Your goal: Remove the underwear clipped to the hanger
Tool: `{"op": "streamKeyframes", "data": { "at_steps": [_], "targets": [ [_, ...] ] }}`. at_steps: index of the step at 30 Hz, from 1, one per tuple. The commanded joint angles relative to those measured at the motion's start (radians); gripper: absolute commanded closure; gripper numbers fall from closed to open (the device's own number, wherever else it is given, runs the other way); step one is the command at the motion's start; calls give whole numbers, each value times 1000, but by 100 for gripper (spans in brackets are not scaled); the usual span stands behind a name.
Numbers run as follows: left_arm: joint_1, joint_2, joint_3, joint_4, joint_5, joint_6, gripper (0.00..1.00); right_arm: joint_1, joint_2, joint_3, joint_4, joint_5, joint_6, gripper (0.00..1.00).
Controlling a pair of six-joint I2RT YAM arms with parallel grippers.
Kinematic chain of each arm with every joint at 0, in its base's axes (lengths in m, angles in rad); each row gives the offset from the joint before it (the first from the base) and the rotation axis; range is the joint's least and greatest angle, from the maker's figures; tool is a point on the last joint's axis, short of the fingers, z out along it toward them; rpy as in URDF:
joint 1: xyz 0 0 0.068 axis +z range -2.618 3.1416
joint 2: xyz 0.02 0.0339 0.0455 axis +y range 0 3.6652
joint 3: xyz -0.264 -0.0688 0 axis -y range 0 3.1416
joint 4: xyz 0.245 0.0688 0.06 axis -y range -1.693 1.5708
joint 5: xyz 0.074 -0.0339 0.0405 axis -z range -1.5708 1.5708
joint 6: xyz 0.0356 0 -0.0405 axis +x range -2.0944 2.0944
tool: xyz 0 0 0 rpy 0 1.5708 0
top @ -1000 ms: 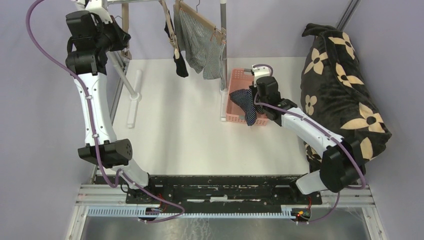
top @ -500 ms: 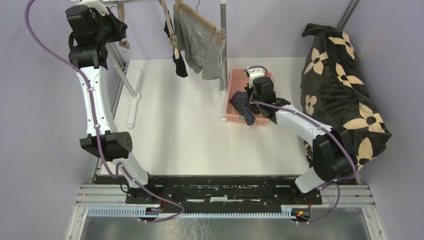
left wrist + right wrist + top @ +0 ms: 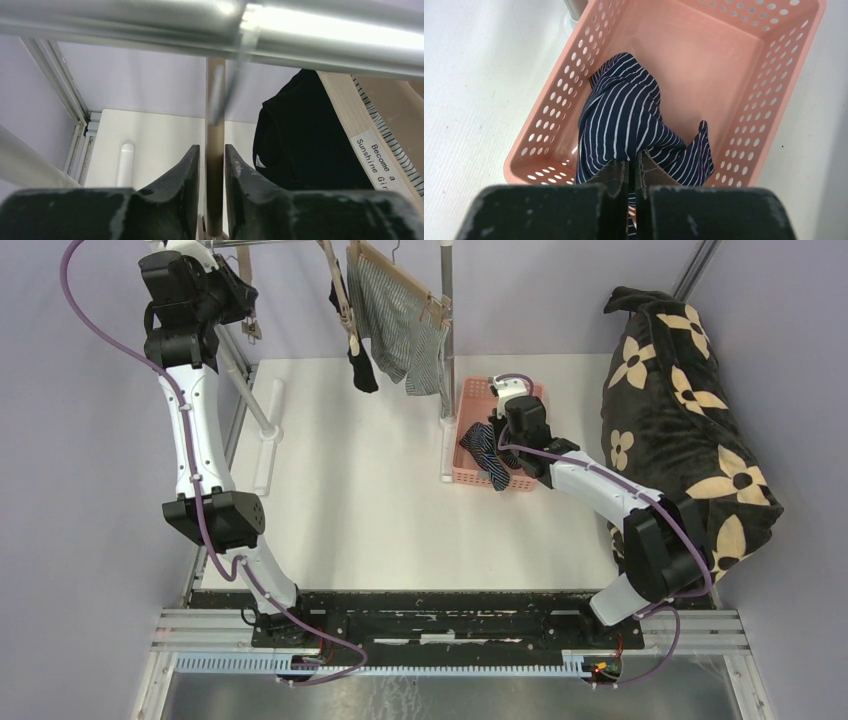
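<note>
The navy striped briefs (image 3: 488,452) hang from my right gripper (image 3: 498,443) into the pink basket (image 3: 480,390). In the right wrist view the gripper (image 3: 631,167) is shut on the navy cloth (image 3: 624,115), which hangs down into the basket. The black briefs (image 3: 360,365) and the grey-and-white striped briefs (image 3: 400,330) hang clipped to wooden hangers (image 3: 400,275) on the rack. My left gripper (image 3: 245,310) is high at the rack's left end. In its wrist view the jaws (image 3: 211,152) are opening around a brown wooden hanger bar (image 3: 215,100), left of the black briefs (image 3: 305,135).
A large black cushion with tan flowers (image 3: 685,410) fills the right side. The rack's metal rail (image 3: 200,20) crosses above my left gripper, its post (image 3: 445,270) stands beside the basket, and its white foot (image 3: 268,435) lies at the left.
My right gripper moved slightly down and left, carrying the navy briefs further into the basket. My left arm shifted a little forward at the rack.
</note>
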Motion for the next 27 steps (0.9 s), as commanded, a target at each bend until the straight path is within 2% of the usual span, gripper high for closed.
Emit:
{"op": "streamKeyframes", "data": {
  "at_steps": [1, 8, 21, 27],
  "targets": [
    [8, -36, -1, 59, 18, -22, 67, -1, 15, -2, 59, 16, 11, 99],
    [9, -99, -37, 77, 9, -27, 50, -4, 40, 10, 62, 80, -2, 99],
    [9, -311, -234, 101, -39, 23, 33, -71, 99, 68, 62, 72, 25, 99],
    [10, -411, -309, 105, -79, 49, 30, -88, 83, 234, -10, 60, 1, 99]
  ]
}}
